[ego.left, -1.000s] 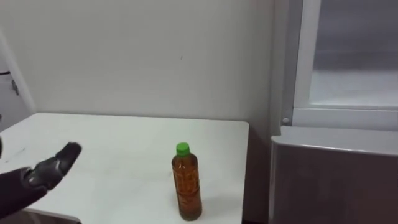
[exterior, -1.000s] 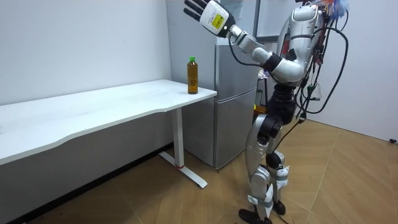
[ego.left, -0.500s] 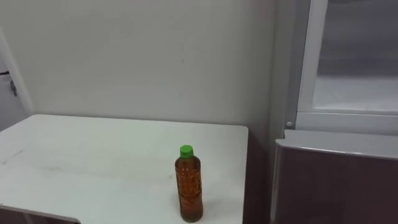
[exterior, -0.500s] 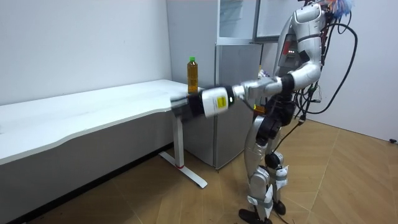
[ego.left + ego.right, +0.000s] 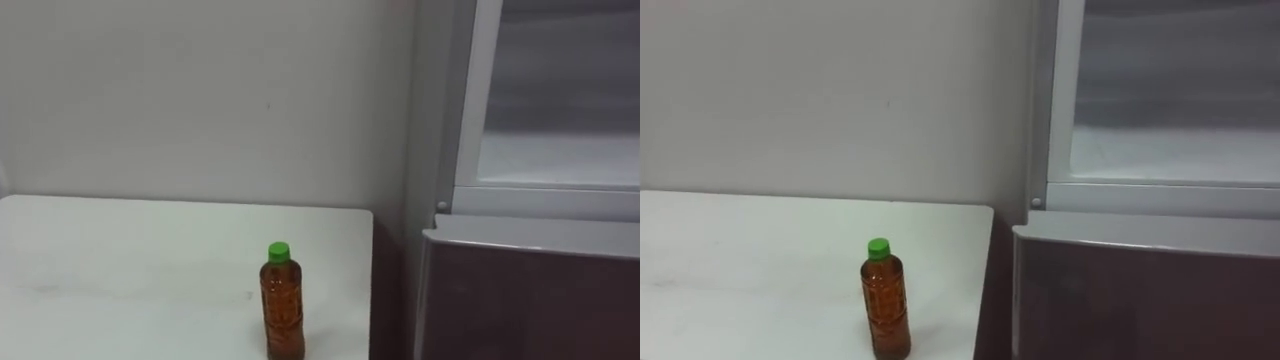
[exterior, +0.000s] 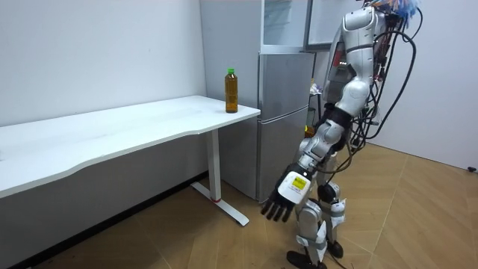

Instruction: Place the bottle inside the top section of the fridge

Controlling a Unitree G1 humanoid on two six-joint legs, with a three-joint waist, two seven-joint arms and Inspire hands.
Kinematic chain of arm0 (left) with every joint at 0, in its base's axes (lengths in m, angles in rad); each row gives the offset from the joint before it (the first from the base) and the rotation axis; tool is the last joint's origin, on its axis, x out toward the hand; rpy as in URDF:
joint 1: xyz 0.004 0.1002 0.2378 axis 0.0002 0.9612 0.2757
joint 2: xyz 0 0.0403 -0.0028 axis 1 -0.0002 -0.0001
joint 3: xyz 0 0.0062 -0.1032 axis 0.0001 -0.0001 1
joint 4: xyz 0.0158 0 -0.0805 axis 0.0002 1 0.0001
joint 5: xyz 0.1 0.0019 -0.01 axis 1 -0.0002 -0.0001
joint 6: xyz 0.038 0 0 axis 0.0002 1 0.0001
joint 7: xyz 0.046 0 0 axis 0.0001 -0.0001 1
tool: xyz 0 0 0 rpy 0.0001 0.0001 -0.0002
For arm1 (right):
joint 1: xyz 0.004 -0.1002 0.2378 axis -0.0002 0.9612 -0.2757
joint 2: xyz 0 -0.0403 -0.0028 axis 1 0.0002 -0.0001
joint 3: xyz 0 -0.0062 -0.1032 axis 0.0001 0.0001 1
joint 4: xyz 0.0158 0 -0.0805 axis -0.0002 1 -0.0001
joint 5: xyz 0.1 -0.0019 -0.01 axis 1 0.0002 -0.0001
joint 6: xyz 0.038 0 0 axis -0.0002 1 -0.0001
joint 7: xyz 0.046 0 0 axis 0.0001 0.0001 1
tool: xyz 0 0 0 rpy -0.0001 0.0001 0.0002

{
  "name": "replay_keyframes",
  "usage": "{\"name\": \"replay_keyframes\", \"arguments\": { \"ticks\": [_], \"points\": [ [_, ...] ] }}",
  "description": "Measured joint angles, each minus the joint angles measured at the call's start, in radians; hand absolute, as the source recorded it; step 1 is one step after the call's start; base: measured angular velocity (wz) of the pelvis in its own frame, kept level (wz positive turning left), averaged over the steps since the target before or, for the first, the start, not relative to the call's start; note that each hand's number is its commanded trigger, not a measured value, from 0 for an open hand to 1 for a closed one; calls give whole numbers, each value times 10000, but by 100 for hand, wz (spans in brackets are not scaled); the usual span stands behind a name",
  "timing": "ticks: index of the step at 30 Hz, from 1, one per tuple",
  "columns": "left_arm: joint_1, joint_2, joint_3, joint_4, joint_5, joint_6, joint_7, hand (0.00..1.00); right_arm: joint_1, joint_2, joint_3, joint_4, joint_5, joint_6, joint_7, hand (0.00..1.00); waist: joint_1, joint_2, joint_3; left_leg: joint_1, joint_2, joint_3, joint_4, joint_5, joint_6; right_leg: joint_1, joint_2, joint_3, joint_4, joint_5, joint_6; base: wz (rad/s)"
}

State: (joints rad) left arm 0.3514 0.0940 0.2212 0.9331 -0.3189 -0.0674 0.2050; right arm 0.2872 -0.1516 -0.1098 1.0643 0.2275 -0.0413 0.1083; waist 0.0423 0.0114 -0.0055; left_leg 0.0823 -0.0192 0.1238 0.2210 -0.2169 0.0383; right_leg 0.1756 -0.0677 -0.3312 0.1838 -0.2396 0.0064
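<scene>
- Plain pale wall [image 5: 200, 100] at the back, running behind the table and meeting the fridge at the eye views' right.
- Wooden floor [image 6: 418, 217] under the robot, seen in the room view. Standing upright on both feet there, in front of the fridge and just past the table's end, facing towards both.
- Long white table [image 6: 112, 131] on a white leg, stretching away to the room view's left, with its near end just beside the fridge.
- Tall grey fridge [image 6: 282, 112] against the wall, in three parts.
- Upper compartment [image 5: 560, 150] open, framed in white, with a pale interior and a shelf edge showing.
- Two lower doors closed, dull grey, directly beneath the open part.
- Left arm hanging down from the shoulder on the side nearer the room camera, slanted a little forward.
- Left hand [image 6: 282, 202] at the end of that arm, low beside the legs, dark fingers straight and spread, pointing at the floor, holding nothing, well apart from table and fridge.
- Bottle [image 5: 283, 310] upright on the table, near the end closest to the fridge and towards the front edge. Filled with amber-brown liquid, standing alone with no hand on it, below and to the left of the open compartment in the eye views.
- Green cap [image 5: 278, 251] on top of the bottle, screwed on.
</scene>
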Motion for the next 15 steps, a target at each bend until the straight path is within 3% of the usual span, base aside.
{"name": "replay_keyframes", "arguments": {
  "ticks": [5, 10, 15],
  "points": [
    [-293, 22, -470, 834, 1408, 262, -337, 0, -151, 16, 117, 119, 39, 4, -55, 0, -159, -42, 23, 20, 33, 91, -7, -38, -6, -25, 13, 91, -18, 1, 1, -6],
    [-436, 63, -1151, 804, 3118, 407, -607, 0, -352, 30, 516, 201, 65, 0, -229, 0, -360, -220, 54, -9, 52, 111, -12, -50, -13, -37, 69, 209, -107, 10, 7, -1],
    [-888, 192, -1279, 687, 4454, 635, -665, 0, -476, 29, 866, 239, 68, 2, -222, 0, -397, -392, 43, -84, 55, 144, 7, -65, -30, -157, 82, 302, -124, 31, 11, -6]
  ]
}}
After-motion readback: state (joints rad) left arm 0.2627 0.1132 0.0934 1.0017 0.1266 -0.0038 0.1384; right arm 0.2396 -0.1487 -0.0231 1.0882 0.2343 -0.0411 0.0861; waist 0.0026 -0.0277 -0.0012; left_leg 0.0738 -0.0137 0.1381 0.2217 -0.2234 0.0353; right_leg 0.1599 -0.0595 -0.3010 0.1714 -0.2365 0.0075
